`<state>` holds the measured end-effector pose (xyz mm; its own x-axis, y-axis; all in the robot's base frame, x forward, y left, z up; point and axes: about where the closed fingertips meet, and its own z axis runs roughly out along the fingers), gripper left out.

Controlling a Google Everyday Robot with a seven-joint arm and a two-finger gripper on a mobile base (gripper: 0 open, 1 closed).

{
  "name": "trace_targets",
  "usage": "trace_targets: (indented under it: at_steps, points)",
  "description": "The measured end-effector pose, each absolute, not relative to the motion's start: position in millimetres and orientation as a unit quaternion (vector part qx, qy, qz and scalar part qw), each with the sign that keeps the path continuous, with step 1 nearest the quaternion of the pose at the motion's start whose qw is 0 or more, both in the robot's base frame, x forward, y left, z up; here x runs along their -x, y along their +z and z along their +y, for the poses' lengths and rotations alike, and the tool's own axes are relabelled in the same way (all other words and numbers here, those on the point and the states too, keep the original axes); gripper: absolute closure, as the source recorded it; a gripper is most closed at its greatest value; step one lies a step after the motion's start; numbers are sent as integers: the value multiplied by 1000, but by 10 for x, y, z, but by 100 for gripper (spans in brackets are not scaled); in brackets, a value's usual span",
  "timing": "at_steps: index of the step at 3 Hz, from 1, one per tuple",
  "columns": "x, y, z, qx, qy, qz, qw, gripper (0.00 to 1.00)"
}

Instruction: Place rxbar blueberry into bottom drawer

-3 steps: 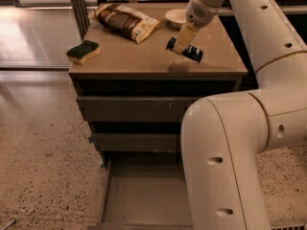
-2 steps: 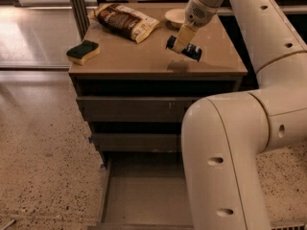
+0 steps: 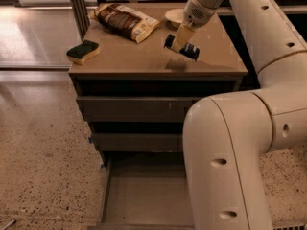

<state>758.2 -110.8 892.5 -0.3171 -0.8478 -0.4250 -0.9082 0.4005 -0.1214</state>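
Jaws above cabinet top [image 3: 139,61]; arm [image 3: 225,166] partly blocks the open bottom drawer [image 3: 144,200].

Lighting is warm and moderately dim. The brightest zone is a washed-out glare patch on the floor [image 3: 29,31] at upper left, so light enters from that side. The worktop [image 3: 139,57] carries a faint sheen. The claw [image 3: 183,45], holding the bar [image 3: 193,52] above the worktop's right half, casts a soft shadow directly beneath. Gaps between cabinet fronts read near black. The open drawer [image 3: 144,200] is evenly dim. The near arm [image 3: 225,166] looks soft.
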Motion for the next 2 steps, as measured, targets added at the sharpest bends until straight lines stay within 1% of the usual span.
trace_targets:
  at_steps: [1, 2]
  points:
    - [-7383, 9056, -1161, 556, 80, 797, 223, 100]
    - [-6971, 9310, -1193, 567, 101, 781, 243, 100]
